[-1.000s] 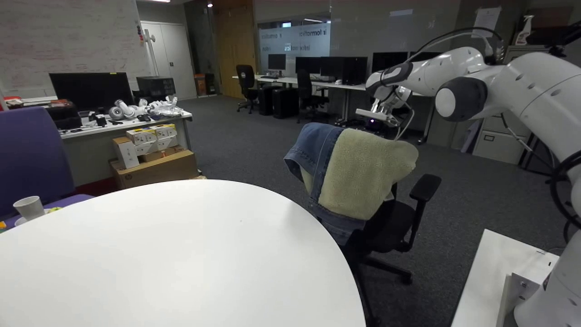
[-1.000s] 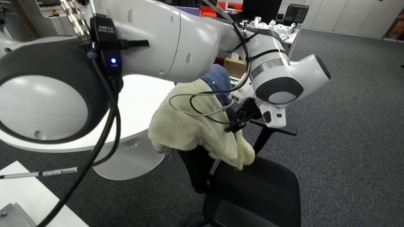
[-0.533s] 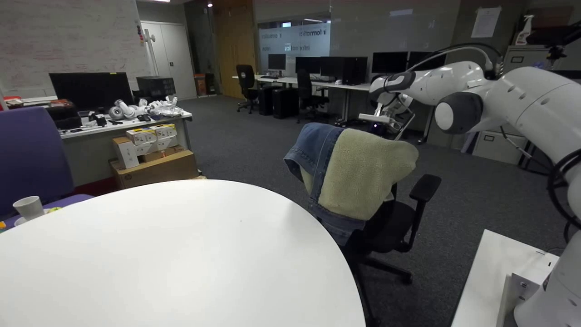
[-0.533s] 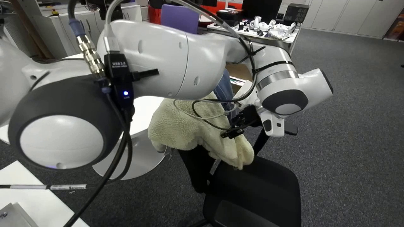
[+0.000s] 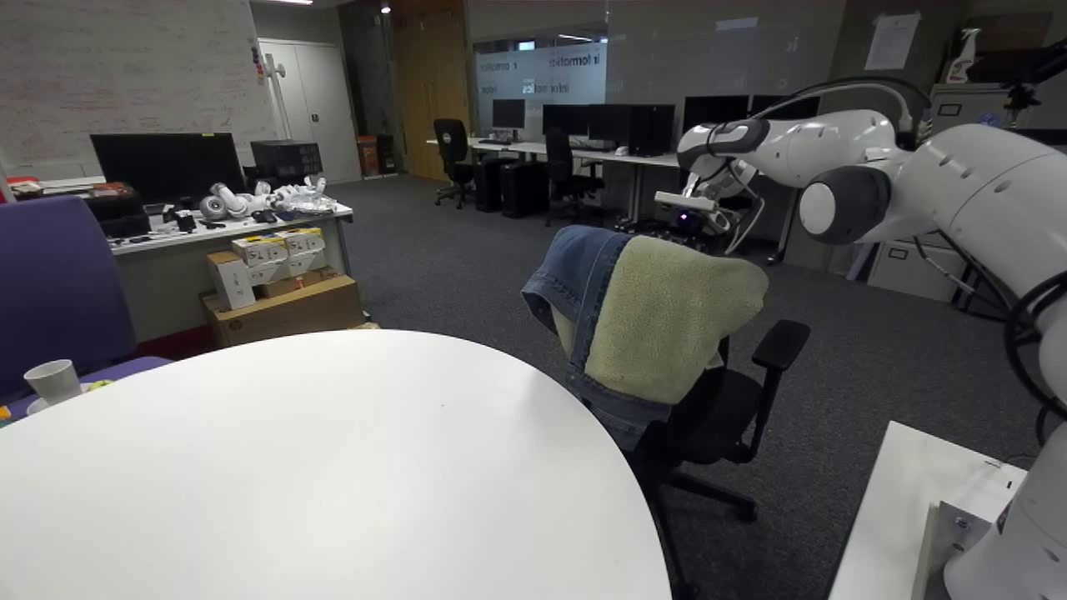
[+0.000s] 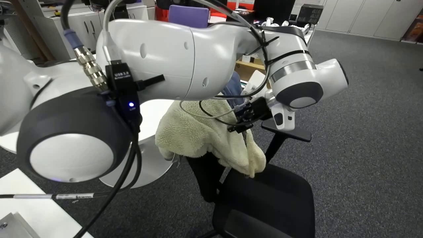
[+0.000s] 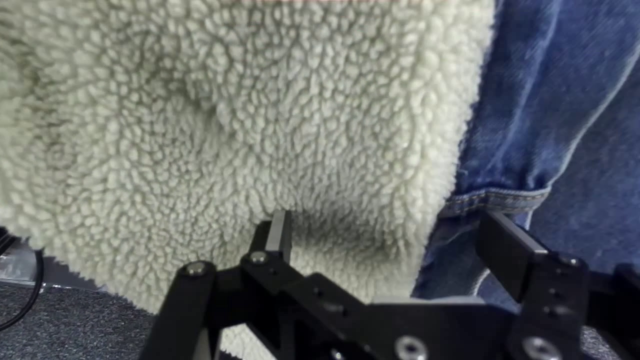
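Observation:
A blue denim jacket with cream fleece lining [image 5: 677, 312] hangs over the backrest of a black office chair [image 6: 264, 198]. Its fleece side [image 6: 195, 129] faces up in an exterior view. My gripper [image 7: 386, 217] is open in the wrist view, with nothing gripped between its fingers. The left finger lies over the fleece and the right finger over the denim [image 7: 515, 115], on either side of the fleece edge. I cannot tell whether the fingertips touch the cloth. In an exterior view the gripper [image 6: 243, 124] is at the jacket's seat side, its fingertips hidden.
A round white table [image 5: 333, 450] stands beside the chair. The chair's armrest [image 6: 287, 130] is just below the wrist. Loose cables [image 6: 214, 115] hang from the arm over the jacket. A white bench [image 5: 925, 475] stands by the robot base.
My gripper dipped and then rose a little, shifting slightly toward the table. The arm's elbow is lower than a second ago. The jacket and chair show no clear movement.

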Action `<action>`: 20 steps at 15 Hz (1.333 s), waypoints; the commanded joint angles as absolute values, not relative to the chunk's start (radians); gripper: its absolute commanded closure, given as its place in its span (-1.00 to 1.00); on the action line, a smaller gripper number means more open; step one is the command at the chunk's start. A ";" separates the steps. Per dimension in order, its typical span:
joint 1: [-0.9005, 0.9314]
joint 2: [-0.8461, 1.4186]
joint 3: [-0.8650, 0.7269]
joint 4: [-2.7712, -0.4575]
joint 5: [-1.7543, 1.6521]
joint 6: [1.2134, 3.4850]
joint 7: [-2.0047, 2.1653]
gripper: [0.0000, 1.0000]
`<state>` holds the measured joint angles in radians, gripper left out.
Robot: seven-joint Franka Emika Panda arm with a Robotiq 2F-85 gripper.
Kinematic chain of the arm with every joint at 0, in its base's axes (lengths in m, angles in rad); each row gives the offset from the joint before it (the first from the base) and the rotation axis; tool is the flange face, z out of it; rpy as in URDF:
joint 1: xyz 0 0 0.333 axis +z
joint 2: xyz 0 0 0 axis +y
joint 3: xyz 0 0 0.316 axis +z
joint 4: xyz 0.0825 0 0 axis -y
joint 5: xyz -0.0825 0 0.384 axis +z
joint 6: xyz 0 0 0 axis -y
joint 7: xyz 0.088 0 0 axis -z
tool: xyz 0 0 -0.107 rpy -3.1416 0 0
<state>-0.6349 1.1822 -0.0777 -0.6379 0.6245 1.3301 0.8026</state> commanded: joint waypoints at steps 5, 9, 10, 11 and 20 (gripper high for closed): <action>-0.659 1.218 -0.024 -0.514 0.592 1.318 0.820 -1.00; -0.649 1.248 -0.008 -0.484 0.576 1.347 0.837 -1.00; -0.646 1.256 -0.005 -0.473 0.573 1.362 0.847 -1.00; -0.645 1.264 0.002 -0.462 0.572 1.372 0.851 -1.00; -0.649 1.327 0.033 -0.417 0.517 1.384 0.837 -1.00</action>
<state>-0.6416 1.2786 0.0046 -0.4704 0.5600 1.3931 0.8191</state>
